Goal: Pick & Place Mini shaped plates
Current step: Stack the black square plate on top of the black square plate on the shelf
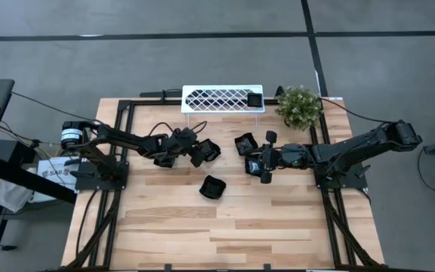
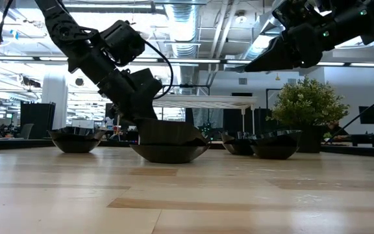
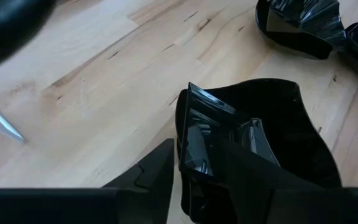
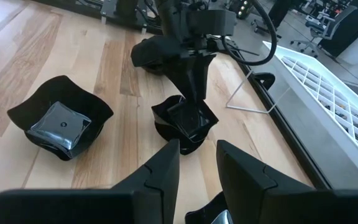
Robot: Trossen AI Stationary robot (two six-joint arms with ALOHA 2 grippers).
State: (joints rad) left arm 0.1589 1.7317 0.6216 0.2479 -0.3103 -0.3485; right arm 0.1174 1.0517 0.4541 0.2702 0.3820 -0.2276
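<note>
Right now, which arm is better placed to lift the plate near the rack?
Left. The left gripper already straddles that mini plate's rim, one finger inside it. The right gripper hovers apart from it, empty.

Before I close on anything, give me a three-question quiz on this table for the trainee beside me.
1. True or false: one mini black plate sits on the white lattice rack.
2. Which pincer has its fingers on either side of a squarish black plate's rim? A) left pincer B) right pincer C) neither
3. Fill in: at the table's far edge, just past the rack's right end, stands a small green ___.

Key: 1 true; 2 A; 3 potted plant.
</note>
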